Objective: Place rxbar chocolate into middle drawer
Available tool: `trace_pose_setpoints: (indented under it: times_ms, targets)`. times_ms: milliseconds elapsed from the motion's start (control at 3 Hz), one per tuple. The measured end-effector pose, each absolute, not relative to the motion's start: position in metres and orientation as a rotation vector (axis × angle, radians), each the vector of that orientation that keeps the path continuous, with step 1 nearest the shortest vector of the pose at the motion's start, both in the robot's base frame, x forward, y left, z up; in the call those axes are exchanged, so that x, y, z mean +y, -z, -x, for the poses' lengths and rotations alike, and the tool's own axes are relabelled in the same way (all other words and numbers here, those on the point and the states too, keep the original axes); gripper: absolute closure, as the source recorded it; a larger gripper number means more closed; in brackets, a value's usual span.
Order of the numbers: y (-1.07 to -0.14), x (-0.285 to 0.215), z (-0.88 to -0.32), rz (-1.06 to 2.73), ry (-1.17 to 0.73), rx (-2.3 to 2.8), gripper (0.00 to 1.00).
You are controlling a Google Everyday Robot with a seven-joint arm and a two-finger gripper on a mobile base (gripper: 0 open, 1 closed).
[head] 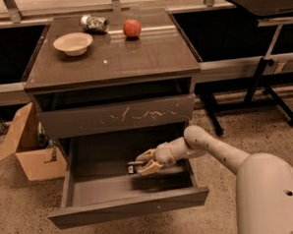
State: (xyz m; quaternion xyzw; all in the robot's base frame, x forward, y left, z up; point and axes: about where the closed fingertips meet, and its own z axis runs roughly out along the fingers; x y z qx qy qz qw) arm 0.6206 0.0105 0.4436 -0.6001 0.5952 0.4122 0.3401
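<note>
The middle drawer point(126, 207) is pulled out below the cabinet, with a plain grey front and smooth grey inside. My gripper point(143, 162) reaches into it from the right, low over the drawer's back middle. It is opening around the rxbar chocolate point(134, 167), a small dark bar whose end sticks out to the left between the pale fingers point(148, 168). The bar is on the drawer floor.
The drawer above point(117, 118) is shut and bears pale scratches. On the cabinet top stand a pale bowl point(73, 43), a crushed silvery can point(94, 23) and a red apple point(131, 28). A cardboard box point(30, 145) stands on the floor at the left. A black table frame point(262, 68) is at the right.
</note>
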Motion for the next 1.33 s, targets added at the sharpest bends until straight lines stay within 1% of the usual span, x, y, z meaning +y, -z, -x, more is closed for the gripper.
trace_pose_setpoints:
  times_ms: [667,1000,1333]
  targets:
    - [-0.433,0.008,-0.629,1.526,-1.055,1.576,0.08]
    - [-0.442,-0.003,-0.633,1.511,-1.014,1.583,0.00]
    - [-0.465,-0.024,-0.636,1.490,-0.965,1.578,0.00]
